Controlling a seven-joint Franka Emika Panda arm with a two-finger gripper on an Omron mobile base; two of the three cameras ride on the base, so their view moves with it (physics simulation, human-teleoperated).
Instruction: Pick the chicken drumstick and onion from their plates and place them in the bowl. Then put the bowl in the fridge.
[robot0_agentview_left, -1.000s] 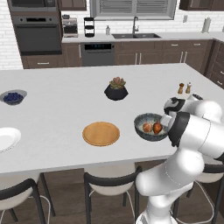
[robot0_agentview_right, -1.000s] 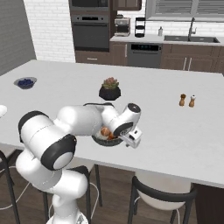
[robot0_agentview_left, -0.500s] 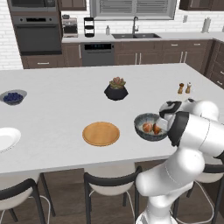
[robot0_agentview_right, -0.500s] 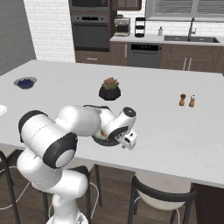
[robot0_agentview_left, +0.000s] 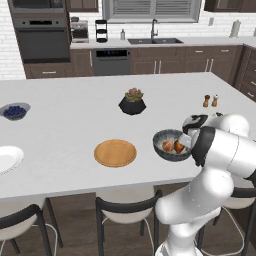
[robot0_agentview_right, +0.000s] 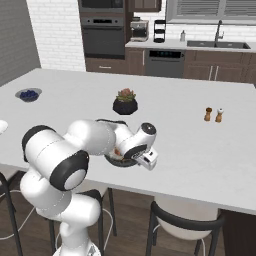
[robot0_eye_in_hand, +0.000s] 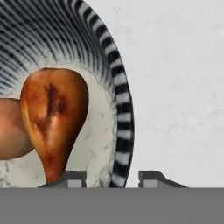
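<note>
Both foods already lie in the bowl (robot0_agentview_left: 171, 145) as we see it from the left base view: the chicken drumstick (robot0_agentview_left: 179, 146) and the onion (robot0_agentview_left: 168, 146) sit side by side inside it, and the gripper (robot0_agentview_left: 187, 141) hangs at the bowl's right edge, so we judge the step in hand to be taking the bowl by its rim. The tan plate (robot0_agentview_left: 115, 152) lies left of the bowl and the white plate (robot0_agentview_left: 7, 159) far left of it, both bare. From the right base view the arm covers most of the bowl (robot0_agentview_right: 121, 160), with the hand just right of it, and we cannot read the jaws there. In the hand view the fingertips (robot0_eye_in_hand: 74, 178) straddle the bowl's striped rim (robot0_eye_in_hand: 124, 131), one inside near the drumstick's (robot0_eye_in_hand: 53, 118) bone end, one outside; the gap looks narrowed, but whether it has bitten we cannot tell. We should pinch wall only, clear of the bone, and lift level.
</note>
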